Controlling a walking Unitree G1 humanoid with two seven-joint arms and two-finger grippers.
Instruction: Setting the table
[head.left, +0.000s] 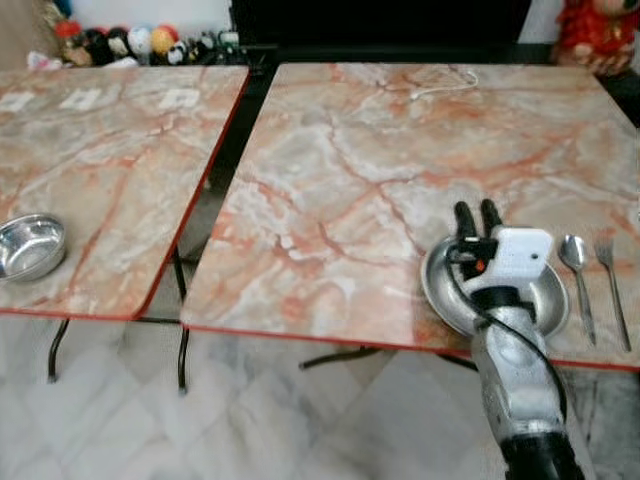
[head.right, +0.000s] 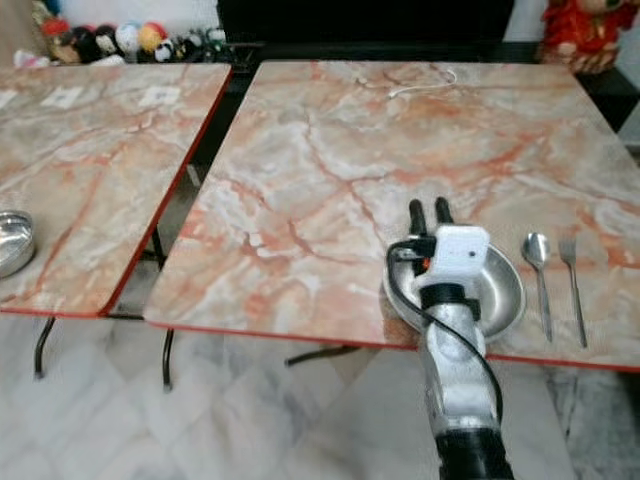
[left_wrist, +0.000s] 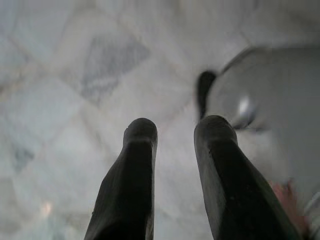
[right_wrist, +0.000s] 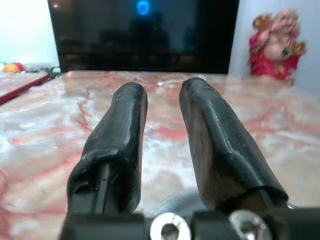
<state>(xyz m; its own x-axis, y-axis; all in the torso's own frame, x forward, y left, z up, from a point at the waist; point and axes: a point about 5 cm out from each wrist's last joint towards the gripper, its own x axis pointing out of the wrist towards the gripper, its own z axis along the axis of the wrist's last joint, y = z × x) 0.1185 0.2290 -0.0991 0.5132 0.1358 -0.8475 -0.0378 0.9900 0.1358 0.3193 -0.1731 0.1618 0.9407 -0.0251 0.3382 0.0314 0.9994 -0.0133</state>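
Note:
A round metal plate (head.left: 436, 292) lies near the front edge of the right marble table (head.left: 400, 160). My right gripper (head.left: 476, 211) hovers over the plate's far rim, its fingers (right_wrist: 125, 125) open with nothing between them, pointing toward the table's back. Just right of the plate lie a spoon (head.left: 575, 262) and a fork (head.left: 609, 268), side by side. A metal bowl (head.left: 30, 245) sits near the front of the left table (head.left: 110, 150). My left gripper (left_wrist: 175, 127) hangs open over the tiled floor.
A narrow gap (head.left: 215, 170) separates the two tables, with folding legs below. A white cable (head.left: 445, 85) lies at the back of the right table. Toys (head.left: 130, 42) and a red figurine (head.left: 600, 30) stand behind; a dark screen fills the back.

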